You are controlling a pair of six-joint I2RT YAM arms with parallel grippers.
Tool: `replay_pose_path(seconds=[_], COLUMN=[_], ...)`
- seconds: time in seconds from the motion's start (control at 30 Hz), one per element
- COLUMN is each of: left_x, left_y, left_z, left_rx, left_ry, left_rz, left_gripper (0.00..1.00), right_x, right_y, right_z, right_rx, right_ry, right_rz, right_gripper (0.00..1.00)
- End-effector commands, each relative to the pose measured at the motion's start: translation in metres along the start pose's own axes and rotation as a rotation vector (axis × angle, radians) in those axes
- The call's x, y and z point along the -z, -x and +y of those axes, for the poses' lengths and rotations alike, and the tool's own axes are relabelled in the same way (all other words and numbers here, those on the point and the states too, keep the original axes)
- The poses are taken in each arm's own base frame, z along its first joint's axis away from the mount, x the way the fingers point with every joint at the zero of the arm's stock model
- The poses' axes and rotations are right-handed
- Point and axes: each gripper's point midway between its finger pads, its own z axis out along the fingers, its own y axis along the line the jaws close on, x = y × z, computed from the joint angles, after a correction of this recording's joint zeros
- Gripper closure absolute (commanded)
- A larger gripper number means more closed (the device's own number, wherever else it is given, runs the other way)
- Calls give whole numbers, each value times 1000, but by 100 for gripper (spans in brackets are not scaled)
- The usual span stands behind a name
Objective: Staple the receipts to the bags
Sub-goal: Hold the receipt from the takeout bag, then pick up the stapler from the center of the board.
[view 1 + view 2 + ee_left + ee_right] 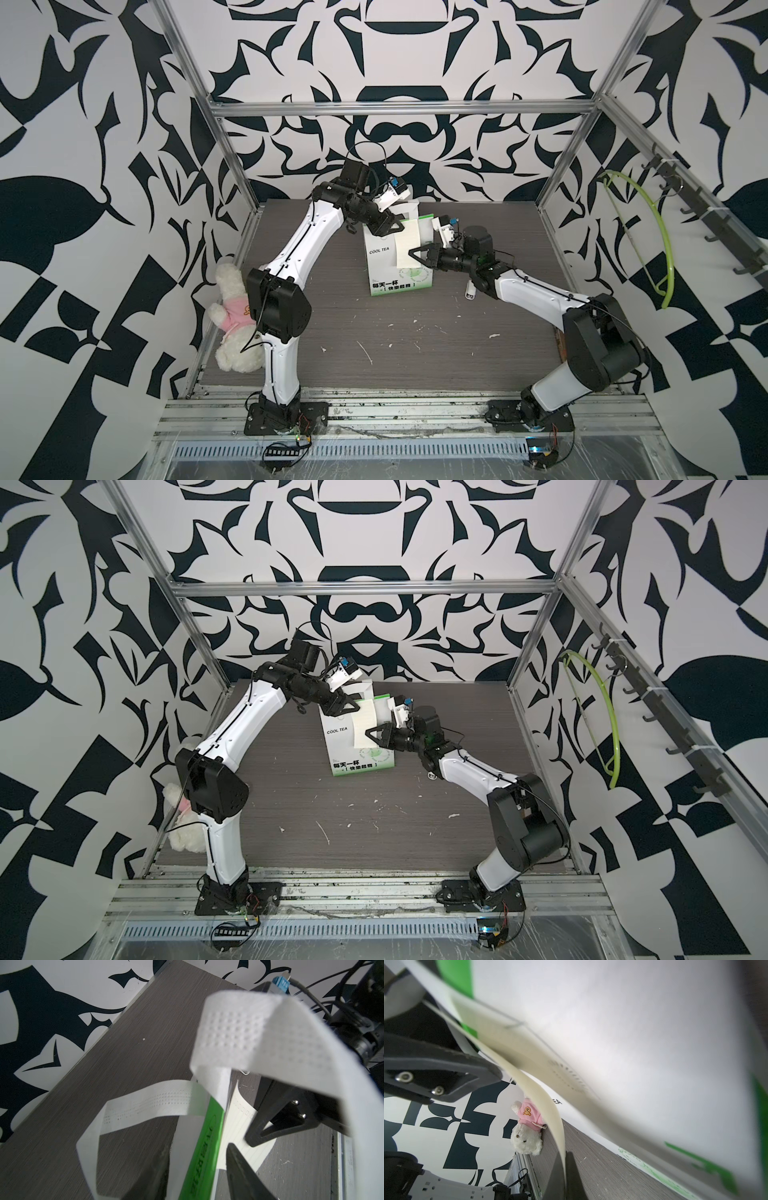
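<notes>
**Bag upright mid-table, receipt pinched against its front**

The bag (380, 266) stands upright at the middle of the table (395, 340). It is white-faced, with a green base and green sides. Low on its front, black characters read "每天一杯" above a bracketed line too small to read, and higher up is "COOL TEA". In the left wrist view the green side carries dark characters, blurred.

The receipt (407, 245) is a cream slip with faint ruled lines. It lies over the upper right of that front face, and its lower part bows away from the bag. The right gripper (415, 257) is closed on the slip's lower edge; the right wrist view shows the paper pinched between its fingers (572, 1167). The left gripper (395, 227) sits at the bag's top left corner, jaws apart astride the top edge beneath the white loop handles (239, 1032). Whether they press the bag I cannot tell.

The table is dark grey wood-grain, flecked with white scraps. Both arm bases are bolted to the metal rail at its front. Aluminium posts frame the cell, and the walls carry a bold black-and-white pattern.

A white plush bear (232, 316) in a pink shirt with an orange face emblem lies at the table's left edge, partly behind the left arm. A small white object (469, 291) lies under the right forearm, near the bag. A green hanger (669, 253) hangs from the hook rail (706, 216) on the right wall.
</notes>
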Motion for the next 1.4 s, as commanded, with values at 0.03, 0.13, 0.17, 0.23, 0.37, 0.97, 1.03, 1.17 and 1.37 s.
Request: replay_pose_path(seconds=[0.03, 0.13, 0.17, 0.23, 0.37, 0.97, 1.03, 1.17, 1.37], left_x=[2, 2, 2, 2, 2, 9, 14, 22, 21], left_y=[-4, -2, -2, -1, 0, -9, -4, 7, 0], left_z=[-7, -6, -6, -6, -5, -10, -12, -18, -24], left_rx=[5, 4, 3, 2, -3, 12, 19, 6, -38], left_ry=[-18, -15, -15, -12, -7, 10, 17, 22, 5], left_rz=[17, 12, 11, 6, -2, 29, 12, -20, -9], left_gripper=[53, 54, 55, 56, 57, 100, 100, 100, 100], right_x=[7, 6, 5, 5, 5, 121, 148, 165, 170], right_y=[9, 6, 6, 4, 4, 1, -8, -31, -45], right_z=[24, 18, 17, 15, 15, -23, -31, -58, -101], right_rx=[52, 36, 36, 30, 30, -54, -65, -73, -98], right_ry=[61, 40, 38, 34, 35, -471, -589, -745, -905], right_rz=[-38, -25, -23, -20, -20, -49, -10, 116, 206], right_gripper=[100, 100, 100, 100, 100, 37, 40, 46, 47])
